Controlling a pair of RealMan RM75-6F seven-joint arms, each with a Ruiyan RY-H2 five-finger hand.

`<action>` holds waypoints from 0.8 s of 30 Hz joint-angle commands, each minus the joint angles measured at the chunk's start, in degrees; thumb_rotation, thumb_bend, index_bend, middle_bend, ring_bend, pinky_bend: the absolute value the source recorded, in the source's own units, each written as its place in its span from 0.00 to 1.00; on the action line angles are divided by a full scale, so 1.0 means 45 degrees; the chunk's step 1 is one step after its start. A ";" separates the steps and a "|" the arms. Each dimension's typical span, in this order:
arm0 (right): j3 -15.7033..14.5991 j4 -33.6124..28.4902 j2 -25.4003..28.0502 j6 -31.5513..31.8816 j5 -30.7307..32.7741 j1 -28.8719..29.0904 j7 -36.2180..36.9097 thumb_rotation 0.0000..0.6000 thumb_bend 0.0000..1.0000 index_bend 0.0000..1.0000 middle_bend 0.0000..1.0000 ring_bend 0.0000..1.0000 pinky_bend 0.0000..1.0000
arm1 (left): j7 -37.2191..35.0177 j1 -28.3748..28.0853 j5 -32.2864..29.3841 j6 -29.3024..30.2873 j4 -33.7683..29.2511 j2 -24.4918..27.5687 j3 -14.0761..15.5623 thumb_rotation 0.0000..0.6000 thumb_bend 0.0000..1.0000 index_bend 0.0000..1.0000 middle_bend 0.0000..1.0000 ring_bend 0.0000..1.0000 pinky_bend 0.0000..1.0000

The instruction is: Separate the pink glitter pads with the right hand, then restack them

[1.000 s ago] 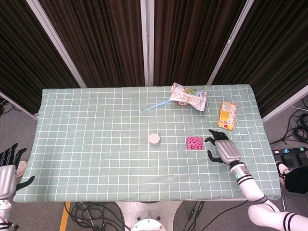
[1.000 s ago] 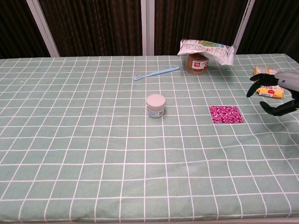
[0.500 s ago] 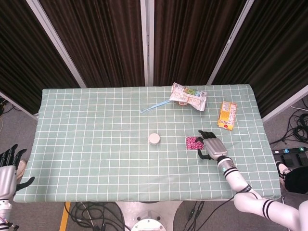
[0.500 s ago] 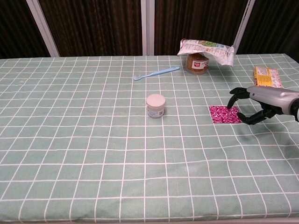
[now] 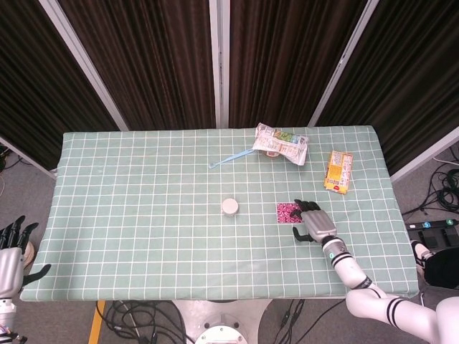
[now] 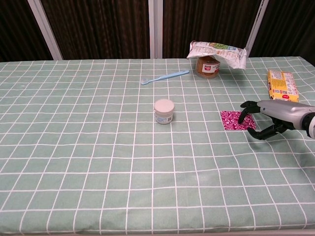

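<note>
Pink glittery square pads [image 6: 236, 120] lie flat on my green checked cloth desk [image 6: 98, 147]; my black right hand [image 6: 263, 120] touches their edge, fingers spread, gripping nothing.

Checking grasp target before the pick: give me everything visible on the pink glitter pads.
The pink glitter pads read as one flat square, magenta with pale speckles, lying flush on the green checked tablecloth right of the small white-lidded jar. No separate layers can be made out, so the count is unclear. The right hand is at the square's right edge, a fingertip on or just over it; contact is not certain. Nothing else touches it.
</note>
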 commanded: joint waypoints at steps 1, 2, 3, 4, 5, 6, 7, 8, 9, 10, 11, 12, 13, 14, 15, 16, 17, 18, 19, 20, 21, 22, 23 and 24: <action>0.0062 0.0294 -0.0233 -0.0120 0.0117 0.0157 -0.0075 0.62 0.47 0.27 0.00 0.00 0.00 | 0.0004 0.0001 -0.0016 -0.0019 0.0017 -0.0007 -0.0001 1.00 0.17 0.22 0.15 0.11 0.13; 0.0088 0.0392 -0.0303 -0.0161 0.0158 0.0207 -0.0092 0.63 0.46 0.27 0.00 0.00 0.00 | 0.0002 -0.0002 -0.0020 -0.0027 0.0021 -0.0011 -0.0004 1.00 0.17 0.22 0.15 0.11 0.13; 0.0137 0.0527 -0.0395 -0.0214 0.0214 0.0282 -0.0113 0.62 0.46 0.27 0.00 0.00 0.00 | -0.0002 -0.0006 -0.0024 -0.0036 0.0031 -0.0015 -0.0010 1.00 0.17 0.22 0.15 0.11 0.13; 0.0182 0.0634 -0.0469 -0.0240 0.0250 0.0341 -0.0125 0.62 0.47 0.27 0.00 0.00 0.00 | -0.0004 -0.0004 -0.0027 -0.0039 0.0043 -0.0020 -0.0010 1.00 0.17 0.22 0.15 0.11 0.13; 0.0233 0.0750 -0.0545 -0.0267 0.0287 0.0404 -0.0135 0.61 0.47 0.26 0.00 0.00 0.00 | -0.0009 -0.0001 -0.0026 -0.0037 0.0058 -0.0027 -0.0008 1.00 0.17 0.22 0.15 0.11 0.13; 0.0286 0.0876 -0.0622 -0.0308 0.0331 0.0475 -0.0147 0.61 0.47 0.26 0.00 0.00 0.00 | -0.0016 0.0003 -0.0026 -0.0035 0.0071 -0.0033 -0.0009 1.00 0.17 0.22 0.15 0.11 0.13; 0.0354 0.1061 -0.0730 -0.0382 0.0399 0.0575 -0.0169 0.61 0.47 0.26 0.00 0.00 0.00 | -0.0026 0.0006 -0.0029 -0.0036 0.0082 -0.0040 -0.0011 1.00 0.17 0.22 0.15 0.11 0.13; 0.0417 0.1212 -0.0813 -0.0443 0.0463 0.0658 -0.0186 0.61 0.46 0.26 0.00 0.00 0.00 | -0.0026 0.0006 -0.0030 -0.0037 0.0087 -0.0042 -0.0013 1.00 0.17 0.22 0.15 0.11 0.13; 0.0494 0.1409 -0.0921 -0.0541 0.0546 0.0774 -0.0206 0.61 0.46 0.26 0.00 0.00 0.00 | -0.0023 0.0012 -0.0034 -0.0033 0.0089 -0.0043 -0.0013 1.00 0.17 0.22 0.15 0.11 0.13; 0.0555 0.1557 -0.1005 -0.0612 0.0602 0.0860 -0.0208 0.61 0.46 0.25 0.00 0.00 0.00 | -0.0020 0.0019 -0.0042 -0.0027 0.0089 -0.0045 -0.0016 1.00 0.17 0.22 0.15 0.11 0.13; 0.0613 0.1714 -0.1090 -0.0682 0.0656 0.0946 -0.0210 0.61 0.46 0.25 0.00 0.00 0.00 | -0.0015 0.0027 -0.0057 -0.0029 0.0088 -0.0046 -0.0015 1.00 0.17 0.22 0.15 0.11 0.13; 0.0675 0.1876 -0.1174 -0.0761 0.0712 0.1038 -0.0210 0.61 0.46 0.25 0.00 0.00 0.00 | -0.0010 0.0036 -0.0076 -0.0033 0.0085 -0.0046 -0.0012 1.00 0.17 0.22 0.15 0.11 0.13; 0.0752 0.2092 -0.1288 -0.0864 0.0781 0.1158 -0.0208 0.61 0.46 0.25 0.00 0.00 0.00 | -0.0004 0.0050 -0.0096 -0.0035 0.0088 -0.0046 -0.0007 1.00 0.17 0.22 0.15 0.11 0.13; 0.0807 0.2262 -0.1375 -0.0943 0.0835 0.1249 -0.0208 0.62 0.46 0.25 0.00 0.00 0.00 | 0.0000 0.0062 -0.0107 -0.0034 0.0092 -0.0046 -0.0003 1.00 0.17 0.22 0.15 0.11 0.13; 0.0861 0.2433 -0.1463 -0.1026 0.0889 0.1344 -0.0214 0.61 0.46 0.25 0.00 0.00 0.00 | 0.0001 0.0071 -0.0119 -0.0034 0.0092 -0.0044 -0.0001 1.00 0.17 0.22 0.15 0.11 0.13; 0.0922 0.2655 -0.1579 -0.1133 0.0958 0.1462 -0.0225 0.61 0.46 0.25 0.00 0.00 0.00 | -0.0004 0.0082 -0.0128 -0.0031 0.0093 -0.0040 0.0001 1.00 0.17 0.22 0.15 0.11 0.13; 0.0970 0.2822 -0.1664 -0.1213 0.1011 0.1552 -0.0234 0.61 0.46 0.25 0.00 0.00 0.00 | -0.0001 0.0087 -0.0136 -0.0032 0.0097 -0.0039 0.0001 1.00 0.17 0.22 0.15 0.11 0.13; 0.1019 0.2983 -0.1746 -0.1287 0.1064 0.1642 -0.0246 0.61 0.46 0.25 0.00 0.00 0.00 | 0.0005 0.0093 -0.0148 -0.0033 0.0103 -0.0038 0.0000 1.00 0.17 0.22 0.15 0.11 0.13; 0.1080 0.3193 -0.1848 -0.1375 0.1128 0.1758 -0.0267 0.61 0.46 0.25 0.00 0.00 0.00 | 0.0007 0.0099 -0.0157 -0.0030 0.0106 -0.0038 -0.0004 1.00 0.17 0.22 0.15 0.11 0.13; 0.1124 0.3346 -0.1921 -0.1434 0.1174 0.1842 -0.0284 0.61 0.46 0.25 0.00 0.00 0.00 | 0.0004 0.0105 -0.0162 -0.0026 0.0107 -0.0039 -0.0007 1.00 0.17 0.22 0.15 0.11 0.13; 0.1159 0.3493 -0.1990 -0.1498 0.1225 0.1920 -0.0309 0.61 0.46 0.25 0.00 0.00 0.00 | 0.0002 0.0109 -0.0167 -0.0023 0.0107 -0.0039 -0.0009 1.00 0.17 0.22 0.15 0.11 0.13; 0.1209 0.3685 -0.2074 -0.1582 0.1296 0.2024 -0.0344 0.61 0.46 0.25 0.00 0.00 0.00 | 0.0000 0.0114 -0.0172 -0.0026 0.0113 -0.0036 -0.0010 1.00 0.17 0.22 0.15 0.11 0.13; 0.1245 0.3829 -0.2132 -0.1648 0.1356 0.2101 -0.0375 0.61 0.46 0.25 0.00 0.00 0.00 | -0.0003 0.0116 -0.0180 -0.0029 0.0120 -0.0039 -0.0011 1.00 0.17 0.22 0.15 0.11 0.13; 0.1283 0.3966 -0.2181 -0.1718 0.1418 0.2176 -0.0401 0.60 0.46 0.25 0.00 0.00 0.00 | -0.0005 0.0120 -0.0185 -0.0034 0.0125 -0.0042 -0.0010 1.00 0.17 0.22 0.15 0.11 0.13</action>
